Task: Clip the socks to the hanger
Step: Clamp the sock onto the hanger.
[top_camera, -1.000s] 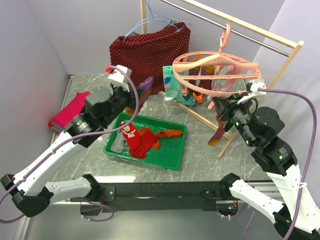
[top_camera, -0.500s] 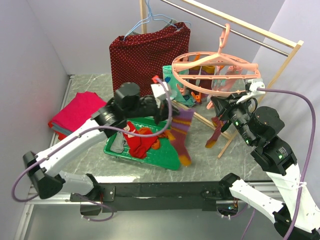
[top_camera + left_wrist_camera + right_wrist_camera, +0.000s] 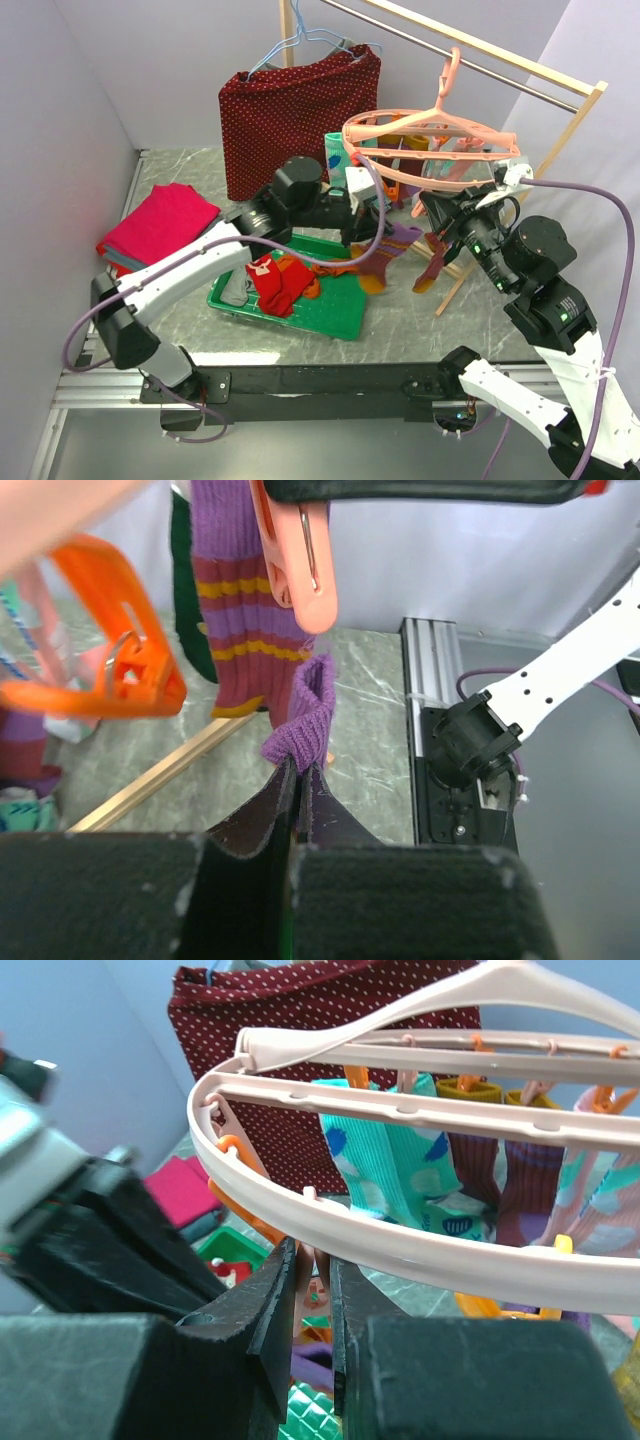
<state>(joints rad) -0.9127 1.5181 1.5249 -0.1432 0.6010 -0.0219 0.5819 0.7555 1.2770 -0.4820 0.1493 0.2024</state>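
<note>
Left arm (image 3: 188, 266) and right arm (image 3: 585, 365): white link shells, black joint housings, trailing purple cables (image 3: 580, 187)

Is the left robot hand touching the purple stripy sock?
Touching. In the left wrist view, the left gripper pinches the cuff of the purple stripy sock.

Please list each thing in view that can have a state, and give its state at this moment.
striped sock, pinched by the cuff, lifted, not yet clipped
left gripper, shut on striped sock
right gripper, shut on clip peg
hanger, hanging by its hook, several socks clipped on
green tray, holding loose socks
dotted cloth, hanging up
pink cloth stack, folded
</note>
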